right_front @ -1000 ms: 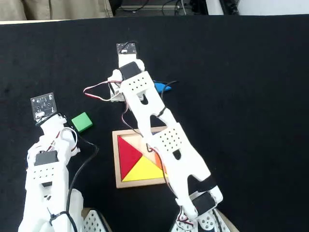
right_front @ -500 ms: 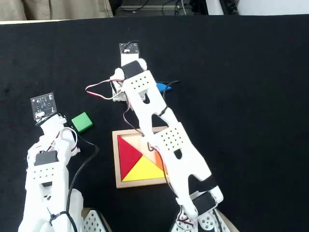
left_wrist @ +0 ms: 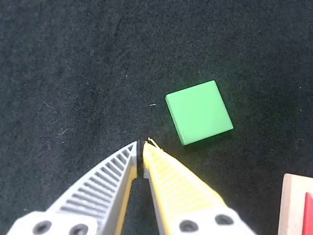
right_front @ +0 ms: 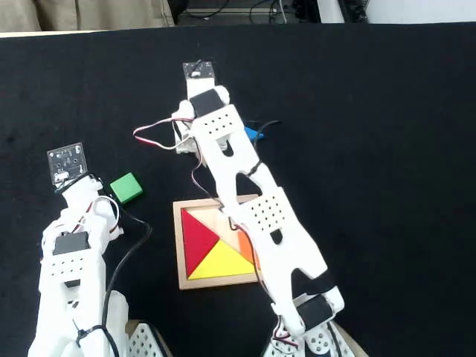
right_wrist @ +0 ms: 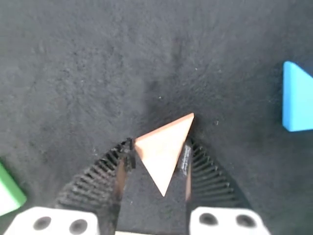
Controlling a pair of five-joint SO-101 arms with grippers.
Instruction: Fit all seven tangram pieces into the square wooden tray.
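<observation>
- R tool (right_wrist: 157,146): clamped on a small pale orange wooden triangle (right_wrist: 164,147). One tip points away from the wrist, another back twd the palm. Can't tell if it's lifted or resting on the cloth.
- L tool (left_wrist: 142,146): fingers together, nothing btwn them. Tip sits just short of the flat green wooden square (left_wrist: 199,112), not touching.
- Key relation: the square wooden tray (right_front: 178,245) lies behind the R tool, back twd the arm bases. R arm stretches over the tray's right side to the far part of the black-cloth bench (right_front: 372,149). My read: the held piece must come back along the arm's own line, then turn to suit whatever gap is left.
- Tray contents: red triangle (right_front: 199,238) on the left, yellow triangle (right_front: 223,262) on the near side, a bit of an orange piece (right_front: 245,244) beside the arm. Bare wood shows along the far edge; right part is hidden under the arm.
- Loose pcs: blue wooden piece (right_wrist: 296,98) is near the R tool but apart from it. The green square is nearer the L arm, off the tray's far-left corner.
- Room: open cloth all round the R tool. Wires (right_front: 152,137) loop by its wrist, a poss. snag on the way back.
</observation>
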